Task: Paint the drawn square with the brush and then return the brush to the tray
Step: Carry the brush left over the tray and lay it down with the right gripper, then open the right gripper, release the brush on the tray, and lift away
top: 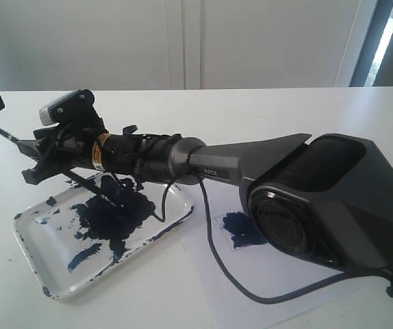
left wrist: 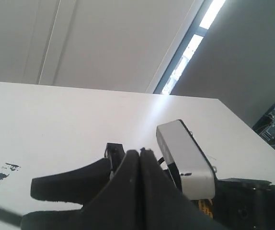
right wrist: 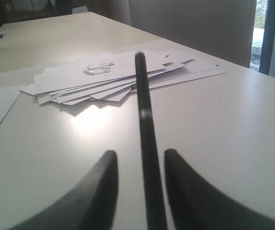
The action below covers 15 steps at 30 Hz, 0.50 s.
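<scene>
The white tray [top: 48, 290], smeared with dark blue paint, lies at the front left of the table. The black-handled brush [top: 87, 184] slants with its tip in the tray's paint and its handle end pointing off to the far left. My right gripper [top: 24, 162] reaches across over the tray's back edge. In the right wrist view it [right wrist: 140, 152] is open, with the brush handle [right wrist: 142, 105] between the fingers and a gap on each side. The drawn square [top: 239, 229], filled dark blue, sits on its paper sheet [top: 279, 274], partly hidden by the right arm. My left gripper [left wrist: 141, 152] is shut and empty.
A black cable [top: 231, 277] loops from the right arm over the paper. A fanned stack of white sheets [right wrist: 113, 76] lies on the table beyond the brush handle. Small dark paint specks [left wrist: 3, 172] mark the table. The right wrist camera housing [left wrist: 185, 158] is close to the left gripper.
</scene>
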Motion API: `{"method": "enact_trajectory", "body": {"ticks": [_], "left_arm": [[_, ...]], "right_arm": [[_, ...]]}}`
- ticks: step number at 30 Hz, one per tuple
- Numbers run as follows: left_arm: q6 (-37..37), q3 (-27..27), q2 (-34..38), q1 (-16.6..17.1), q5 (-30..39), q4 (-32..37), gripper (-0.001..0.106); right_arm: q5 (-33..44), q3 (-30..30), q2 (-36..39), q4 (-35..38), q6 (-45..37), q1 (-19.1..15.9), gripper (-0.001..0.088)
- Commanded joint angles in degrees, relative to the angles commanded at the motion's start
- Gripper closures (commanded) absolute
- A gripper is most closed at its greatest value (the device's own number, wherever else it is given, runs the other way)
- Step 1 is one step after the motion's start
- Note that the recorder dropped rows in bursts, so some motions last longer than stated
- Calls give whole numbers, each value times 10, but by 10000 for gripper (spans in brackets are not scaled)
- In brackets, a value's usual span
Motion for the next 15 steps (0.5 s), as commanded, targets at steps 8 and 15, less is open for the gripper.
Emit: {"method": "enact_trajectory", "body": {"ticks": [8,15], "left_arm": [[14,0,0,0,0,1,1004],[48,40,-40,17,0,-21,1004]], "right_arm": [[-36,1,-93,-75,6,0,289],[-10,1,-155,-304,211,-1,690]]}}
